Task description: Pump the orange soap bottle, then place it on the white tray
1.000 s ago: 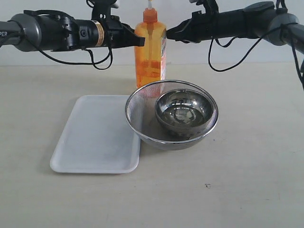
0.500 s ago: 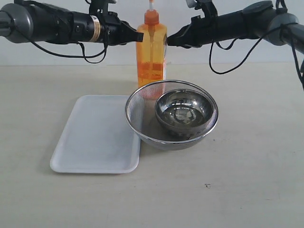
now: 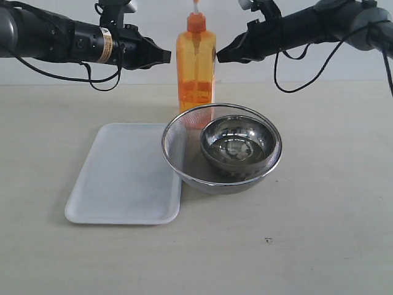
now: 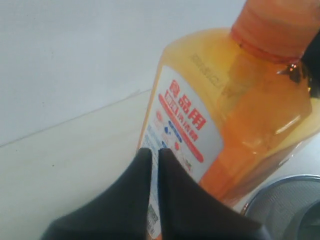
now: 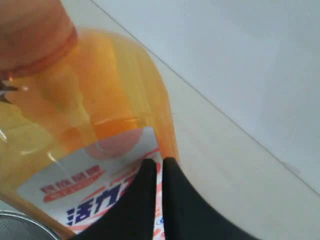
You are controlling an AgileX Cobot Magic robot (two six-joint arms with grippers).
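Pressed together to a thin slit, the left arm's black fingers [image 4: 131, 200] hover clear of the tall translucent orange soap bottle [image 3: 196, 70], level with its shoulder. The right arm's black fingers [image 5: 186, 210], likewise closed tip to tip, point at the opposite shoulder, just beside it. Neither pair holds anything. The bottle stands upright on the pale tabletop [image 3: 319, 215], behind a round steel mesh strainer [image 3: 175, 150] cradling a metal bowl [image 3: 238, 144]. The flat white rectangular tray [image 3: 123, 178] lies in front of the bottle, toward the left arm's side. Pumping well likely means one pair steadying the bottle's body while the other presses straight down on its top, lest the tall bottle tip.
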